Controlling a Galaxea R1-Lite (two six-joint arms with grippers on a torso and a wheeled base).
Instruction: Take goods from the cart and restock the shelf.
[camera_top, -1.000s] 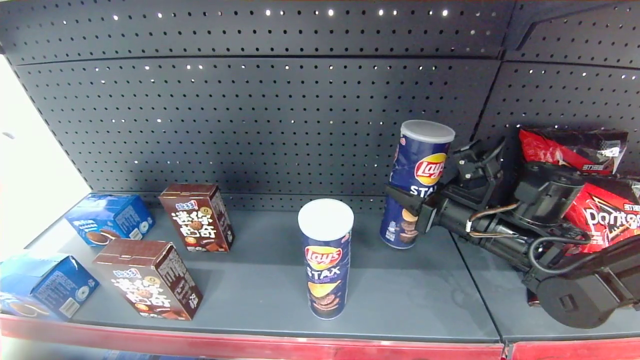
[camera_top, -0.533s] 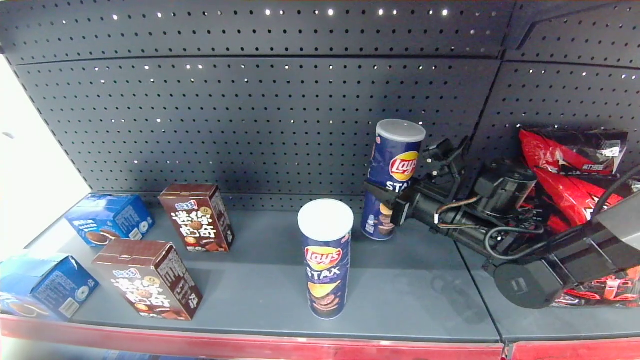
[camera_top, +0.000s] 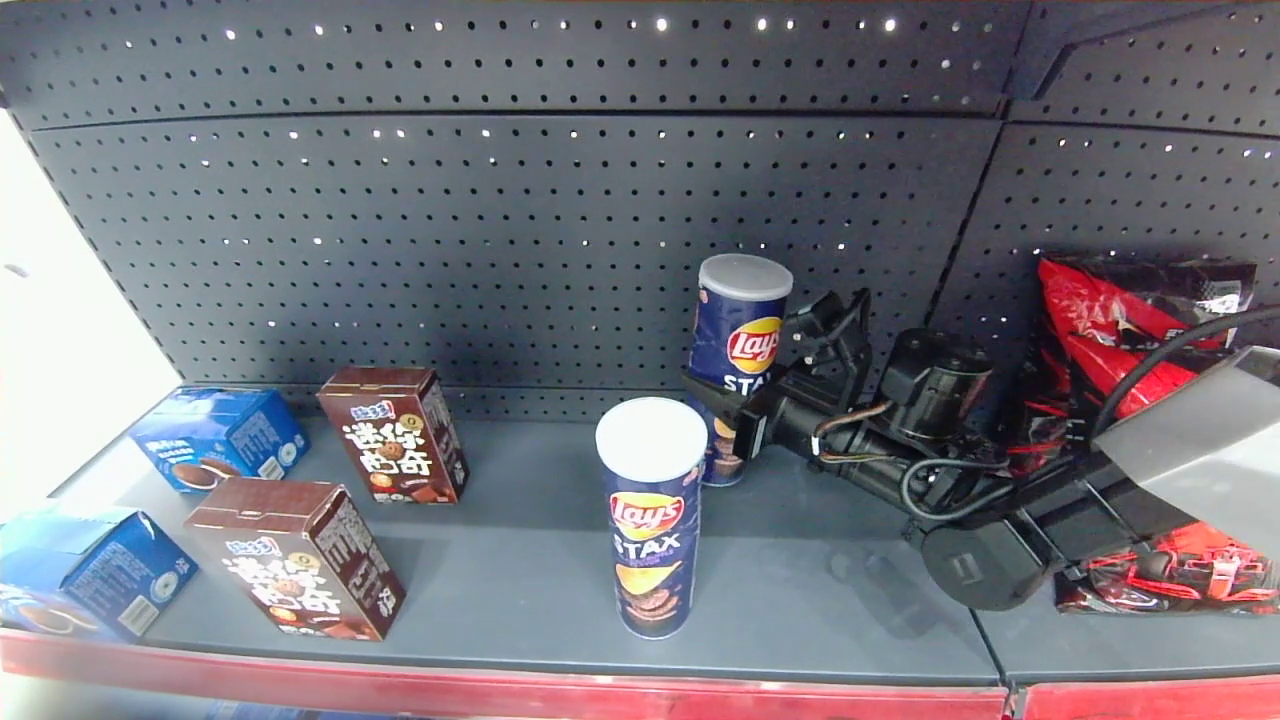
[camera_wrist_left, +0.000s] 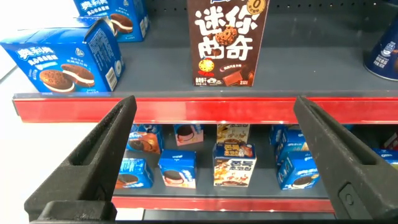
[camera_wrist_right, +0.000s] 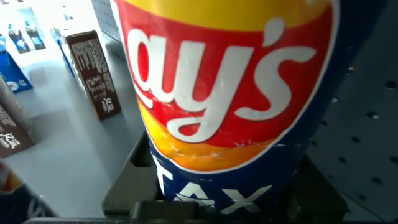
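Head view: can (camera_top: 739, 325) inside end effector (camera_top: 728, 405)

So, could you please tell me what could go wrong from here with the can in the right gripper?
The held can is close behind the standing can; the right gripper could knock it over. The held can looks slightly tilted, so releasing it now might topple it.

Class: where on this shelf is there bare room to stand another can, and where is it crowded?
Free: the shelf between the brown boxes and the front can; the strip behind that can, along the pegboard; the patch to its right, before the arm. Crowded: the left end, brown and blue boxes; the right end, with held can, right gripper and chip bags.
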